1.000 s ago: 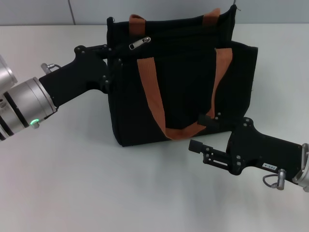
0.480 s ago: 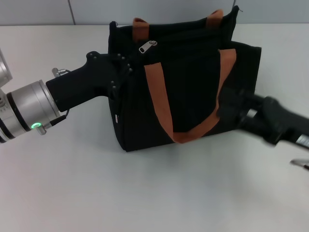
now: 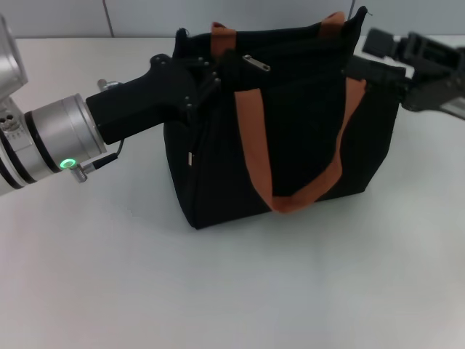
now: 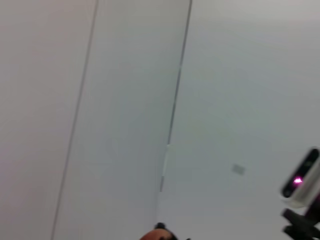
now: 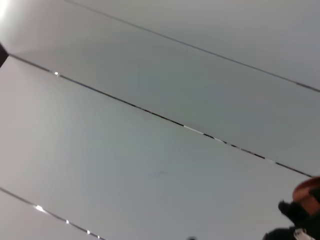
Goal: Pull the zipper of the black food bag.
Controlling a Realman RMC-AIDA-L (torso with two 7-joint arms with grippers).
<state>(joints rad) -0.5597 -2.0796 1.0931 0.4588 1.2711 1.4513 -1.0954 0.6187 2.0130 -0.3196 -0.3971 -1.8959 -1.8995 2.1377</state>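
The black food bag (image 3: 298, 145) stands upright in the middle of the white table in the head view, with rust-orange strap handles (image 3: 256, 142). The silver zipper pull (image 3: 256, 63) lies on the zip track at the top, near the bag's left end. My left gripper (image 3: 212, 73) is pressed against the bag's top left corner, just left of the pull; black on black hides its grip. My right gripper (image 3: 365, 54) is open, raised at the bag's top right corner. The wrist views show mostly wall, with a bit of orange strap (image 4: 155, 235) at the edge.
The white table (image 3: 109, 276) stretches out in front of and to the left of the bag. A grey panelled wall (image 3: 58, 18) runs behind it. My left arm's silver forearm (image 3: 51, 138) reaches in from the left edge.
My right gripper has swung up from the table at the front right to the bag's top right corner. My left gripper and the bag have shifted right, and the pull now sits further right.
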